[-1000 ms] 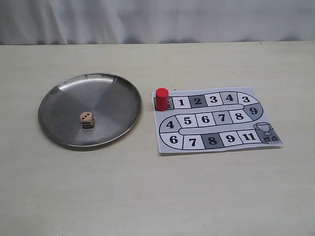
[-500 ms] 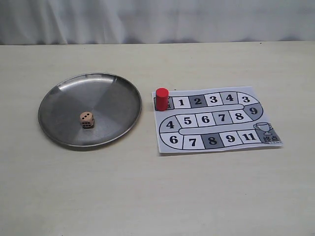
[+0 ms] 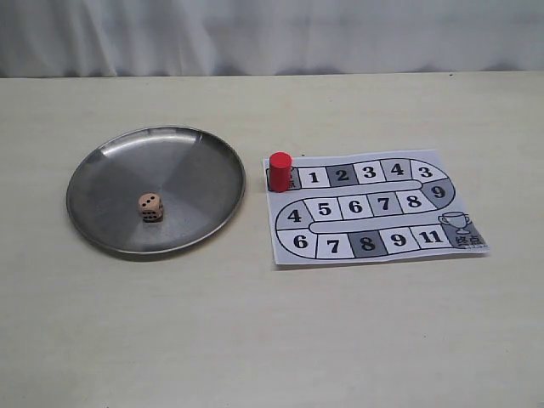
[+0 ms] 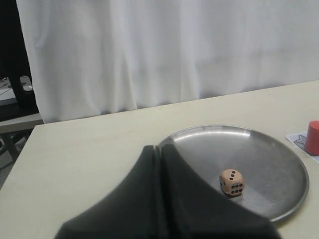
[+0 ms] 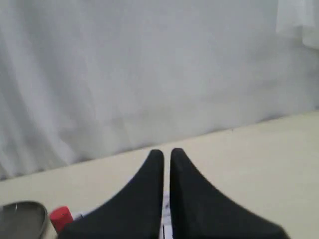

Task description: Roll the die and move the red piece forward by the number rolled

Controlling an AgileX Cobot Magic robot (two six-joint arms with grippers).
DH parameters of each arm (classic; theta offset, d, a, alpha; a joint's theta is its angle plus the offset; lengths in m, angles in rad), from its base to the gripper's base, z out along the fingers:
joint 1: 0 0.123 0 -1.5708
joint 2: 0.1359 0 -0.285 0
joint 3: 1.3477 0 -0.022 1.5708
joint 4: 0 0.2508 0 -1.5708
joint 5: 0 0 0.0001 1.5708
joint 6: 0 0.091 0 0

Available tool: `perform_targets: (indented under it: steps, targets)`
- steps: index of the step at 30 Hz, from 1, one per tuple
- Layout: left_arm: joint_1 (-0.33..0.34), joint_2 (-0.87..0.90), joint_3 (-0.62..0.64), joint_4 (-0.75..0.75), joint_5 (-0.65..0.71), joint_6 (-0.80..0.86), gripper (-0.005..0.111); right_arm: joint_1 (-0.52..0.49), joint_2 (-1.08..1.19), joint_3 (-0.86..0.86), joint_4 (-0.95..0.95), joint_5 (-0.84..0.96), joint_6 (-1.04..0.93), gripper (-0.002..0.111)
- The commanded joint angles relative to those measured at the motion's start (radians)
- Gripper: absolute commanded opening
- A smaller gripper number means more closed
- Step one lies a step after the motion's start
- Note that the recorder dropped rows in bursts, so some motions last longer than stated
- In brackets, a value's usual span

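**Die at rest, red piece on the start square**
The die (image 3: 150, 206) sits in the plate (image 3: 110, 161), left of centre; the red piece (image 3: 280, 171) stands at the board's (image 3: 374, 248) upper-left corner. The left pincer (image 4: 157, 148) and right pincer (image 5: 167, 151) are clenched and empty. For a good roll, open the left one wide, grip two flat faces and drop the die inside the rim.

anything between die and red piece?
Exterior view: nothing but bare plate and its rim, then a strip of table, between the die and the red piece.

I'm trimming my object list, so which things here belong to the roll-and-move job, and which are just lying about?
For the job: small tan wooden die with dark pips; red upright cylinder piece; printed paper board with numbered squares; round metal plate holding the die.
Just there: beige table; white curtain.
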Motion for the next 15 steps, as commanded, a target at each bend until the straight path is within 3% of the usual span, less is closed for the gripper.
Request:
perform_targets:
  steps: [1, 5, 11, 15]
  targets:
    - [-0.008, -0.003, 0.002, 0.0, -0.009, -0.001, 0.0, 0.028, 0.262, -0.046, -0.012, 0.011, 0.001, 0.004]
    - [-0.008, -0.003, 0.002, 0.0, -0.009, -0.001, 0.0, 0.113, 0.527, -0.127, 0.005, 0.038, 0.001, 0.004]
    - [-0.008, -0.003, 0.002, 0.0, -0.009, -0.001, 0.0, 0.371, 0.901, -0.321, 0.03, 0.054, 0.001, 0.005]
    - [-0.008, -0.003, 0.002, 0.0, -0.009, -0.001, 0.0, 0.539, 1.13, -0.508, 0.03, 0.053, 0.001, 0.017]
